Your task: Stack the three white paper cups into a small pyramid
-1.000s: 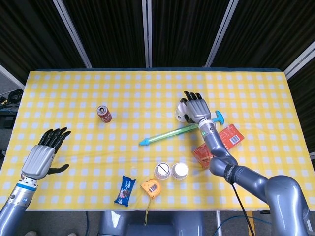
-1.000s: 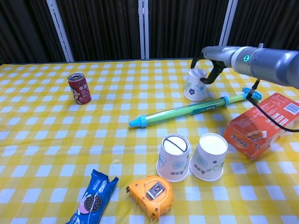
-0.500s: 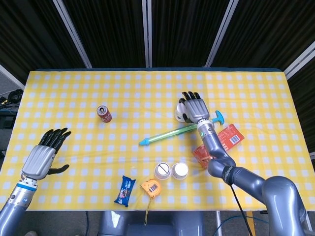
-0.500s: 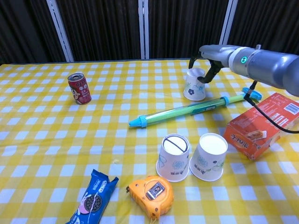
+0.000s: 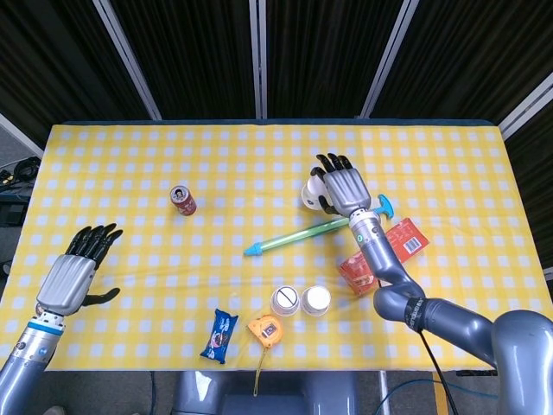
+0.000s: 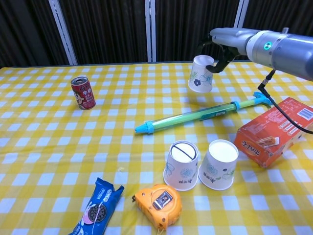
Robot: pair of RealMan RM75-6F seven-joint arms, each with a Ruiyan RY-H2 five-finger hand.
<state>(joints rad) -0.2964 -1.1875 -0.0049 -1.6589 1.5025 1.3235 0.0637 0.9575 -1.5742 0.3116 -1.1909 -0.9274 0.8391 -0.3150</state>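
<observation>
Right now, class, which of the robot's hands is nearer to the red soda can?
Left. The left hand hovers open near the table's front-left edge, closer to the red soda can; the right hand holds a cup farther away.

A worktop covered with a yellow-and-white checked cloth (image 5: 130, 156) fills the scene. Behind it hang black pleated curtains (image 6: 107, 29) split by slim white metal posts (image 6: 152, 29). Lighting is even and bright.

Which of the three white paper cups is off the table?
The cup held by the right hand, lifted above the green water squirter. The other two cups stand upside down, side by side near the front.
</observation>
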